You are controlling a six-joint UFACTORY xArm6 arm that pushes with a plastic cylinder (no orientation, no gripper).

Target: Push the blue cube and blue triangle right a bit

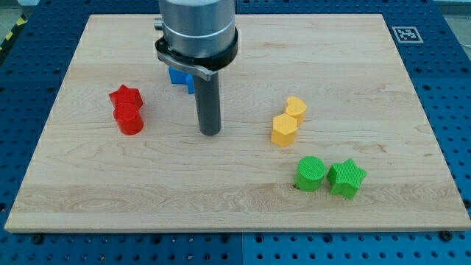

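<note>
Blue blocks (181,78) show just behind the arm's body at the view's upper middle, mostly hidden, so their shapes cannot be made out. My rod comes down from the arm's grey body, and my tip (210,133) rests on the board below and slightly right of the blue blocks, apart from them.
A red star (125,96) and a red cylinder (129,119) touch at the view's left. Two yellow blocks (296,108) (283,129) sit right of my tip. A green cylinder (310,174) and a green star (346,179) lie at the lower right. The wooden board (368,59) lies on a blue perforated table.
</note>
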